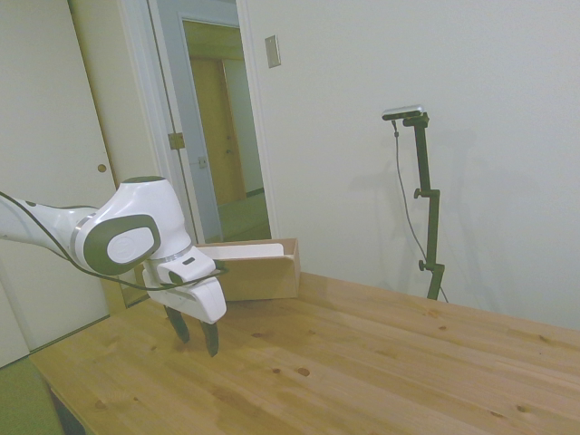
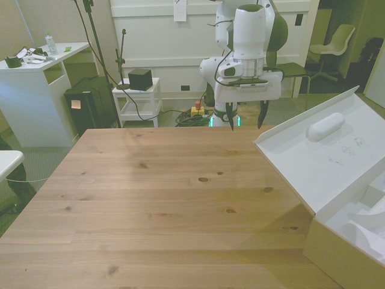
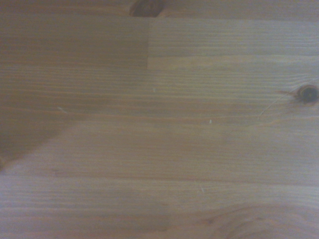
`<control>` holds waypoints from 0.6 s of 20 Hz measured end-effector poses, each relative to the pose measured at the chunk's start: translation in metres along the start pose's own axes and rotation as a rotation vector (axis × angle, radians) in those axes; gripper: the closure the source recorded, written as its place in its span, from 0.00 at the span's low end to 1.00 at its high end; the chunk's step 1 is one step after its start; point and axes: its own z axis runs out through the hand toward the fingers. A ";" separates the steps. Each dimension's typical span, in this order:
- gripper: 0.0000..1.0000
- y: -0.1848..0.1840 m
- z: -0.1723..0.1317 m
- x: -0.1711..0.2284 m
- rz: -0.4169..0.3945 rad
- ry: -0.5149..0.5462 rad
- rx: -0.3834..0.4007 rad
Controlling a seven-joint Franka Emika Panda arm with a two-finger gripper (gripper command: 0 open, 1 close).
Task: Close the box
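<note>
The box [image 2: 343,241] is not closed yet. Its flap lid [image 2: 313,153] stands open and leans back at a slant, with the white inner face turned up; on this face there is a raised white oval [image 2: 325,126], which I take to be the back of the handle hole. The box stands at the near corner of the desk [image 2: 168,198] on the front view's right, and inside it only white inner walls can be seen; whether something lies in it I cannot tell. In the side view the same box [image 1: 258,269] is behind the jaws, at the far edge of the desk.

The jaws [image 2: 245,115] are released, the two dark fingers hang apart and point down, and they grasp nothing. They hover over the far part of the desk, and they are well apart from the lid, which lies to the side of the jaws toward the front view's right. The wrist view shows only bare desk wood [image 3: 159,129] under the jaws.

So in my judgement nothing of the task is done. What is left is all of it: to bring the jaws to the free edge of the lid, to push it over and down until it lies flat on the box.
</note>
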 end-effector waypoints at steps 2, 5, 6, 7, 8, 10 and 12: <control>0.00 0.001 0.003 -0.001 -0.001 -0.003 -0.005; 0.00 0.000 0.002 -0.001 -0.006 0.003 -0.006; 0.00 -0.003 -0.002 0.000 -0.012 0.012 -0.002; 0.00 -0.007 -0.007 0.001 -0.018 0.022 0.006; 0.00 -0.012 -0.014 0.001 -0.025 0.034 0.016; 0.00 -0.024 -0.030 0.005 -0.039 0.057 0.039; 0.00 -0.036 -0.041 0.011 -0.054 0.073 0.056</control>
